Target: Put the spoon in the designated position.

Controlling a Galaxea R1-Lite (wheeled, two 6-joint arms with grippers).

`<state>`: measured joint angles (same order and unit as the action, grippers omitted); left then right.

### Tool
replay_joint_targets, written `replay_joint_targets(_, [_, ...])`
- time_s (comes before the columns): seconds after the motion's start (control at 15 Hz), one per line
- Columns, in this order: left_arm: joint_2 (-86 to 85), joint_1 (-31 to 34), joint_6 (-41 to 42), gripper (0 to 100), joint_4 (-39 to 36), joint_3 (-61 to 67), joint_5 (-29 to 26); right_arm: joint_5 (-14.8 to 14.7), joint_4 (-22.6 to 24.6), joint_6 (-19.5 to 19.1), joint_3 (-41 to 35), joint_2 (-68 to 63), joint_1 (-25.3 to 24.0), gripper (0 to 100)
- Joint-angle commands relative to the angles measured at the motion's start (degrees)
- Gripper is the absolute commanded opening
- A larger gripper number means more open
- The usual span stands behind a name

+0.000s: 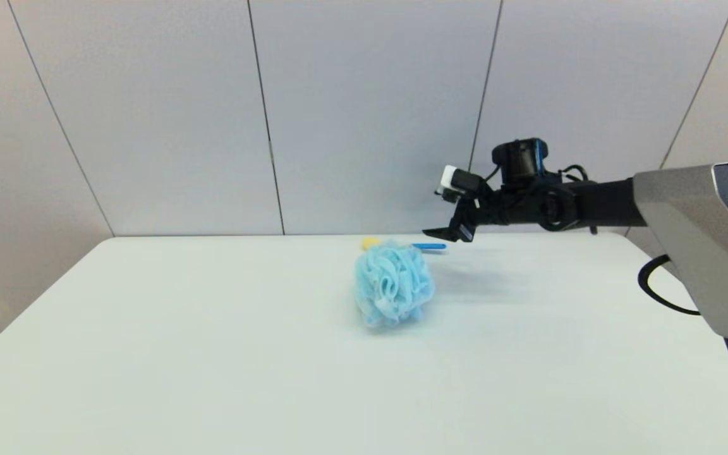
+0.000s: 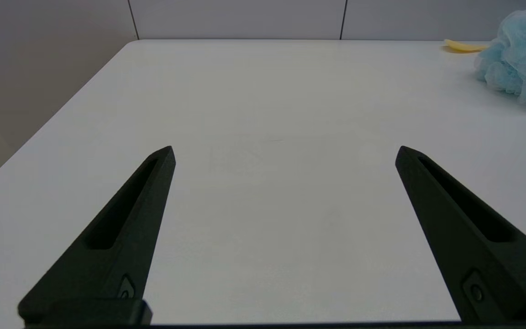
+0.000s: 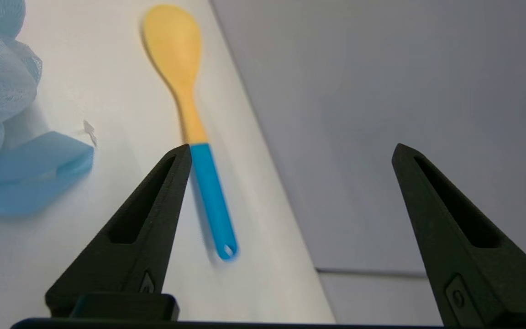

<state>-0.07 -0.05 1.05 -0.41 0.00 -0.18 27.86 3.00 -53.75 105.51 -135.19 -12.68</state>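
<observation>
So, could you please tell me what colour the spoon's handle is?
Bright blue; the spoon has a yellow bowl. Clearest in the right wrist view.

White table (image 1: 212, 354), matte top, rounded far corners, spanning the full width below and in front of the right gripper (image 1: 447, 232). Soft grey shadow (image 1: 471, 278) on the tabletop just beneath and to the right of that gripper. Pale grey panelled wall (image 1: 370, 114) close behind the gripper, meeting the table's far edge. Thin dark seams (image 1: 266, 120) between panels, fanning outward: two well to the gripper's left, one directly behind it, one farther to its right. Leftmost panel (image 1: 4, 208), farthest from the gripper, warmer and beige in tone. Even, diffuse light throughout; shadows faint and soft-edged.
</observation>
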Motion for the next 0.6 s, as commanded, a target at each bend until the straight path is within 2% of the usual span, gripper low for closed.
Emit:
replay_joint_targets(0.07, [0.07,-0.04,0.01,100,-0.02,0.00,0.01,-0.08,-11.26,1.72,0.05,10.92,4.68,100])
replay_joint_targets(0.13, [0.07,0.05,0.01,100,-0.02,0.00,0.01,-0.96,-15.57,3.56,-0.13,14.96,5.82,100])
replay_joint_targets(0.2, [0.07,-0.04,0.01,100,-0.02,0.00,0.01,-2.72,-17.68,5.67,-0.48,18.04,6.09,100])
replay_joint_targets(0.33, [0.07,-0.04,0.01,100,-0.02,0.00,0.01,-7.90,-22.07,13.05,-1.97,25.07,6.44,100])
replay_joint_targets(0.47, [0.07,0.05,0.01,100,-0.02,0.00,0.01,-13.71,-23.21,20.70,-5.75,32.63,6.00,100])
replay_joint_targets(0.53, [0.07,0.05,0.01,100,-0.02,0.00,0.01,-17.04,-23.74,24.74,-10.32,38.78,5.82,100])
replay_joint_targets(0.6, [0.07,0.05,0.01,100,-0.02,0.00,0.01,-18.45,-24.53,27.56,-14.19,43.79,5.82,100])
